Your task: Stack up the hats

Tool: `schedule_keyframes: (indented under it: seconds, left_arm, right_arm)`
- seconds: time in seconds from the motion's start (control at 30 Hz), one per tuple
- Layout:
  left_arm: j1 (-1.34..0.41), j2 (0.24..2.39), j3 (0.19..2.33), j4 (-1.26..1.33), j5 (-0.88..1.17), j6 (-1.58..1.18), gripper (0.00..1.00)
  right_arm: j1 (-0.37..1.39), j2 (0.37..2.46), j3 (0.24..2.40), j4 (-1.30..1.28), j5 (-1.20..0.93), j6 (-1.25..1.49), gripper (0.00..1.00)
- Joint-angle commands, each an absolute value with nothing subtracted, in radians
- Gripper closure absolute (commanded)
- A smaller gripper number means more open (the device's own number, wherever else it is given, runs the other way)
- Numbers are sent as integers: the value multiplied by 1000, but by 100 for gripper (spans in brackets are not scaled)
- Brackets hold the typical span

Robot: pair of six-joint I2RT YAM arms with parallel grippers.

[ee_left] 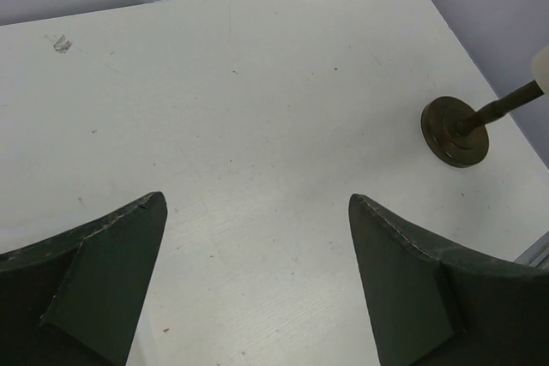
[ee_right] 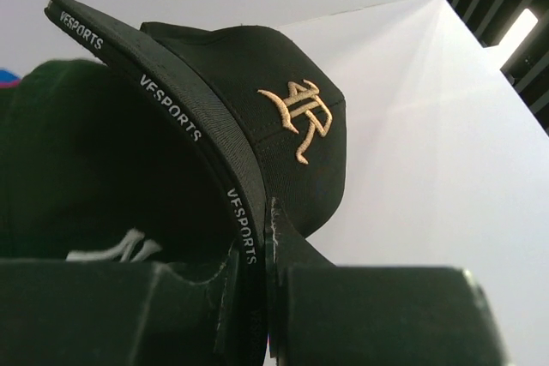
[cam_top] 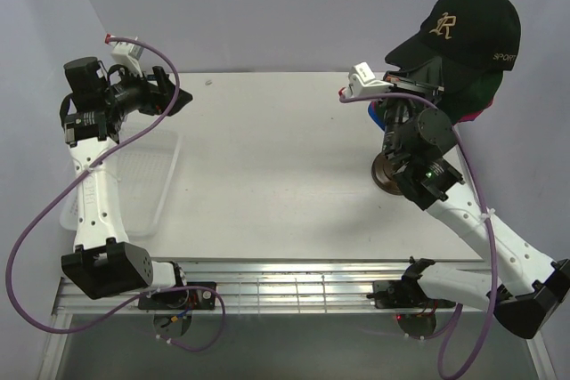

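Observation:
The black cap with a gold emblem (cam_top: 468,28) sits on top of the hat stack at the far right. Under it show the dark green cap (cam_top: 481,88), a sliver of pink (cam_top: 472,117) and blue (cam_top: 381,115). My right gripper (cam_top: 411,84) is shut on the black cap's brim; the right wrist view shows the brim (ee_right: 193,139) pinched between my fingers (ee_right: 287,246), with the green cap's white logo (ee_right: 116,249) below. My left gripper (cam_top: 183,100) is open and empty at the far left, above bare table (ee_left: 257,126).
A white mesh basket (cam_top: 134,175) lies on the table's left under my left arm. The stand's dark round base (ee_left: 455,130) shows at the right in the left wrist view, and beside my right arm in the top view (cam_top: 385,173).

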State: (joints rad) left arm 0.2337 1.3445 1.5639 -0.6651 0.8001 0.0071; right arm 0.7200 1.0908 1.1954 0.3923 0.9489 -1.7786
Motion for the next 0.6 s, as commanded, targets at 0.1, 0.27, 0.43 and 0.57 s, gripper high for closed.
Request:
schedule_keyframes:
  seconds: [0.1,0.27,0.43,0.57]
  left_arm:
    - [236,1315,1566,-658,825,8,2]
    - [218,1328,1562,-660,804,8,2]
    - [123,1350,1559,-663,752,-18,8]
    - [22,1380,1595,-667,697,-18,10]
  right_arm:
    - [738,1006,1121,454,1018,-1792,92]
    - [767,971,1127,411,1034,-1781,92]
    - [818,959,1126,301,1091,-1711,92]
    - [819,927,1117,211,1103,-1654,92]
